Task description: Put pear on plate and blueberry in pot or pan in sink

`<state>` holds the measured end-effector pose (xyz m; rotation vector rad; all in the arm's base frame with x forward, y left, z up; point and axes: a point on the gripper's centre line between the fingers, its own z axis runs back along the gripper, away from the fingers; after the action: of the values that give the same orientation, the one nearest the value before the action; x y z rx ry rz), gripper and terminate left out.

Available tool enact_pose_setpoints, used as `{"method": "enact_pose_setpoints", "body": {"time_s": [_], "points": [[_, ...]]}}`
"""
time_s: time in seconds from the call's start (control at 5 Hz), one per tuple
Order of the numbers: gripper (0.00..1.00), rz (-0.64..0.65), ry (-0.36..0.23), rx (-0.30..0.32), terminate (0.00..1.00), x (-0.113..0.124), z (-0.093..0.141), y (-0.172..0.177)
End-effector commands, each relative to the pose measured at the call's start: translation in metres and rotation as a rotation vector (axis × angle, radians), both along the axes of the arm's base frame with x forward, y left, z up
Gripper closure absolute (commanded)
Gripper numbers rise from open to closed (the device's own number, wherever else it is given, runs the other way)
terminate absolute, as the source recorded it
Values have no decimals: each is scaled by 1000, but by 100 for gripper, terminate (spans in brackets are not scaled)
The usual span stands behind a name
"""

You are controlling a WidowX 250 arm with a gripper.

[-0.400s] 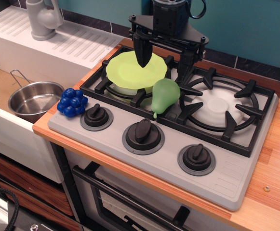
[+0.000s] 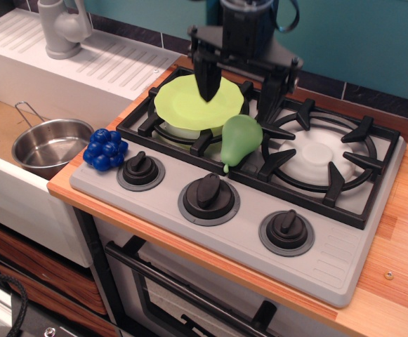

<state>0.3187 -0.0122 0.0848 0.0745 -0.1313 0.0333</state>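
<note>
Overhead, the gripper (image 2: 239, 88) hangs spread and empty above the green pear; it should straddle the pear (image 2: 241, 139) across its fat belly; blueberry (image 2: 105, 149) waits.

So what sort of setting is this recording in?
Most likely a toy kitchen: a grey stove with black grates and three knobs, a white sink with faucet, and an oven door below.

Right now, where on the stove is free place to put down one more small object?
The right burner grate is bare, and so is the grey strip right of the last knob. The left is crowded: plate, pear, gripper above, blueberry at the corner.
</note>
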Motion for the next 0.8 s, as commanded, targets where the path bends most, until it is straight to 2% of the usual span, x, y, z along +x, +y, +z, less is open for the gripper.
{"method": "enact_pose_setpoints", "body": {"time_s": [0.0, 0.6], "points": [[0, -4, -75, -9, 0, 12, -12, -1], [0, -28, -118, -40, 0, 28, -36, 10]]}}
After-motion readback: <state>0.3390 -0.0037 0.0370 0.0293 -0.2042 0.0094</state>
